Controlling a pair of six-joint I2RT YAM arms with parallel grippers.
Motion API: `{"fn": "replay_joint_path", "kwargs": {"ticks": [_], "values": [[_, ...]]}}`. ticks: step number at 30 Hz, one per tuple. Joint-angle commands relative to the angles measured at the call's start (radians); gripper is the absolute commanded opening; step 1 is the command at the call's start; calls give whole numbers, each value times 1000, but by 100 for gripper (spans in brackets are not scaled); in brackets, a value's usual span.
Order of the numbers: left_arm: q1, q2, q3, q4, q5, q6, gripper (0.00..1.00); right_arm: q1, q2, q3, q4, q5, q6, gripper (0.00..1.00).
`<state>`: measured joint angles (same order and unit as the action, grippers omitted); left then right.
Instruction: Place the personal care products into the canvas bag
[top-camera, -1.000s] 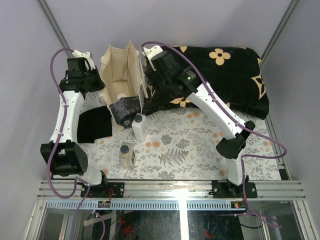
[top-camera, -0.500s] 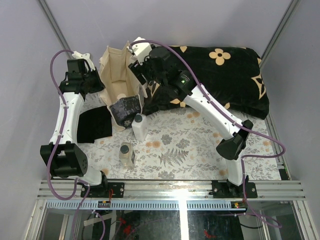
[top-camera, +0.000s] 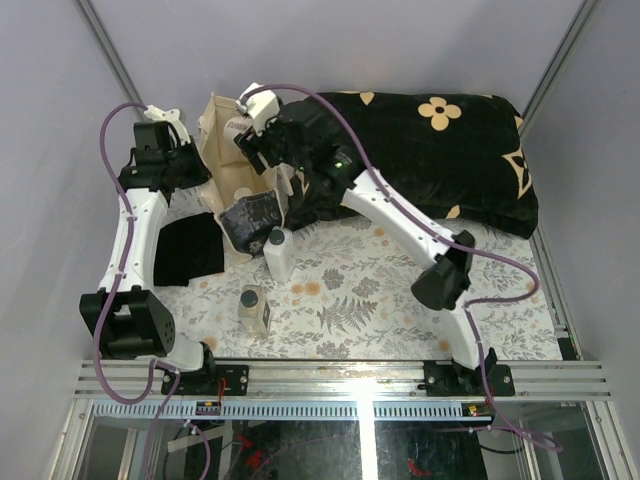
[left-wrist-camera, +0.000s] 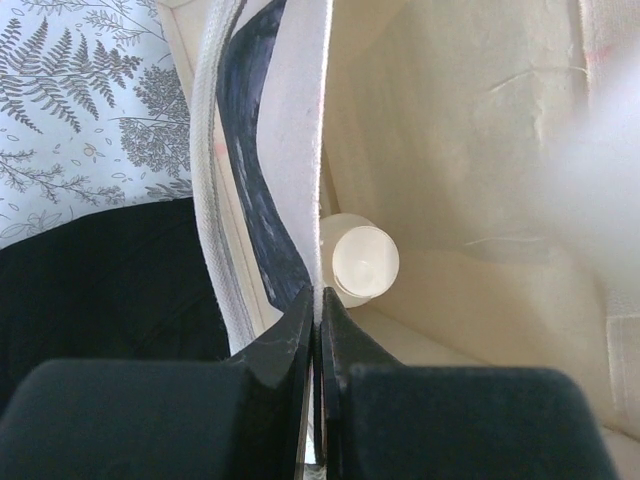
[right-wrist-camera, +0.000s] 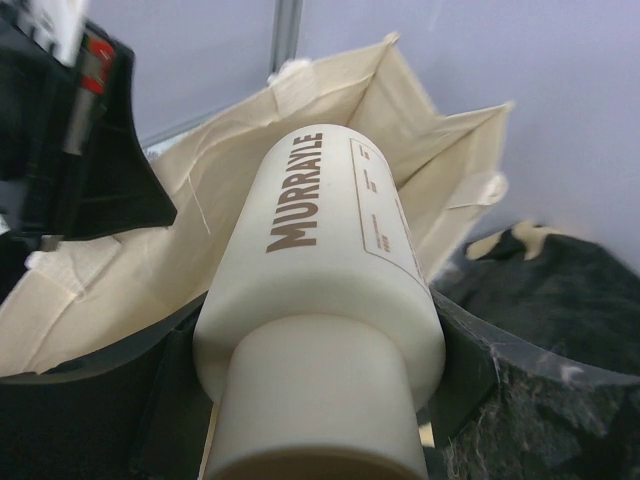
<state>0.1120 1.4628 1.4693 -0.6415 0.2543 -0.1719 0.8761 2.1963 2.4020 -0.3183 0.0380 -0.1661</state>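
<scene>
The right fingers (right-wrist-camera: 468, 350) clasp a round beige bottle (right-wrist-camera: 330, 250) above the open canvas bag (right-wrist-camera: 230, 200), with the right arm (top-camera: 400, 215) stretched toward eleven o'clock. The left fingers (left-wrist-camera: 290, 345) pinch the bag's nine-o'clock wall. Another round bottle (left-wrist-camera: 362, 262) lies inside, while the white bottle (top-camera: 279, 252) and tan bottle (top-camera: 253, 308) sit on the bench (top-camera: 400, 300) at its six o'clock.

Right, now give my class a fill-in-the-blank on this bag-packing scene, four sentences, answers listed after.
1. The right gripper holds a round beige bottle printed with the word ____.
2. The left gripper is pinched shut on the side of the canvas ____.
3. Inside the bag lies ____ round bottle.
4. On the floral tablecloth outside it lie ____ others, a white bottle and a tan bottle.
Missing words: MURRAYLE, bag, one, two.
</scene>
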Motion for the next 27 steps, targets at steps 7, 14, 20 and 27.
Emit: {"fn": "replay_joint_path", "kwargs": {"ticks": [7,14,20,27], "values": [[-2,-63,-44,21,88,-31,0,8,151,112,266,19,52,0],[-5,-43,-34,21,103,-34,0,8,207,103,248,42,32,10],[-5,-34,-32,21,93,-29,0,7,221,89,230,24,31,48],[-5,-23,-26,20,84,-26,0,7,221,85,238,11,28,91]]}}
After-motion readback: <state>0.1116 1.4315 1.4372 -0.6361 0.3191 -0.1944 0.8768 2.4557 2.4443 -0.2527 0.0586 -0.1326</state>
